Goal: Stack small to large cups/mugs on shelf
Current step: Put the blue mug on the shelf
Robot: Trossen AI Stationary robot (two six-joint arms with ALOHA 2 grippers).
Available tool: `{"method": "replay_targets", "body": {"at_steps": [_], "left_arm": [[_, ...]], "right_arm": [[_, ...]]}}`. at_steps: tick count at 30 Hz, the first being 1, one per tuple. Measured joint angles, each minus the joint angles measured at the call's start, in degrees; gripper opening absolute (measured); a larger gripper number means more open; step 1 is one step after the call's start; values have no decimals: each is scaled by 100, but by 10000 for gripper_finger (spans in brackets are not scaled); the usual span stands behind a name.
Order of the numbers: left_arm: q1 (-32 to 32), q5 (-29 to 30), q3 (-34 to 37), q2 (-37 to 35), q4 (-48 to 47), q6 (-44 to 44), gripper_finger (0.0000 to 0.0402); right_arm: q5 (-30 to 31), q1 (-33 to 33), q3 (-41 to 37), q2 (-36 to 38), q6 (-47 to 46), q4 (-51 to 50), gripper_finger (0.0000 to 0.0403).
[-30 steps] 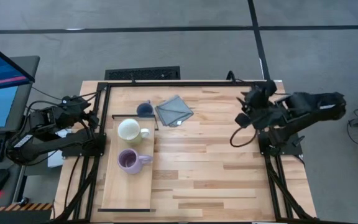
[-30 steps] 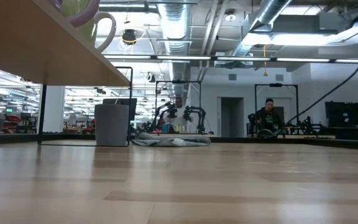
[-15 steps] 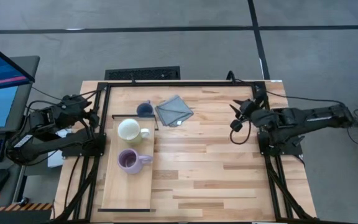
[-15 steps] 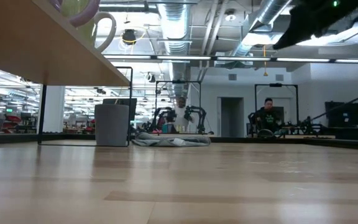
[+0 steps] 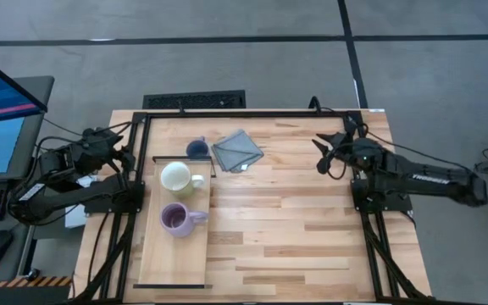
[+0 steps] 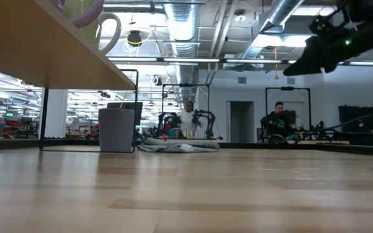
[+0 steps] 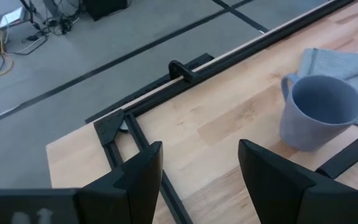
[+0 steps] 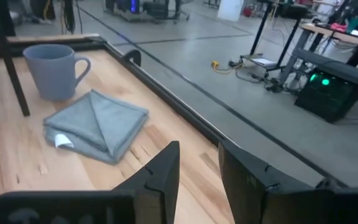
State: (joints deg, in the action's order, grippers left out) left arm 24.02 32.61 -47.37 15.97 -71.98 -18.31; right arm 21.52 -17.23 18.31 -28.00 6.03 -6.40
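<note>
The right gripper [image 5: 322,155] hung above the table's right side, its fingers [image 8: 160,174] parted by only a narrow gap and holding nothing. Well off toward the far left of it lay the grey folded cloth [image 8: 96,124], and just beyond that stood the grey-blue mug [image 8: 52,70] on the plank tabletop [image 5: 295,220], beside the shelf's [image 5: 174,254] far end. On the shelf sat the cream-white mug [image 5: 179,177] and the purple mug [image 5: 177,219]. The left gripper [image 7: 201,162] waited half open near the grey-blue mug.
</note>
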Motion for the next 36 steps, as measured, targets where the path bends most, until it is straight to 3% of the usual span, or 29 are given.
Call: {"method": "replay_targets", "body": {"at_steps": [4,12,23,29,32,36], "left_arm": [[0,-61,0,-1,292,277,203],[-1,-283,-2,-1,1175,407,203],[0,-251,-2,20,1319,156,203],[-1,-541,-2,347,1553,982,203],[0,-271,-2,697,1736,1645,203],[1,883,-130,1079,1763,2262,203]], "right_arm": [[-380,-376,-301,140,-73,437,134],[-338,-785,-435,156,-600,611,134],[-343,-912,-435,146,-604,604,134],[-345,-912,-433,139,-604,604,134],[-345,-912,-433,139,-605,602,134],[-345,-912,-433,139,-607,602,134]]}}
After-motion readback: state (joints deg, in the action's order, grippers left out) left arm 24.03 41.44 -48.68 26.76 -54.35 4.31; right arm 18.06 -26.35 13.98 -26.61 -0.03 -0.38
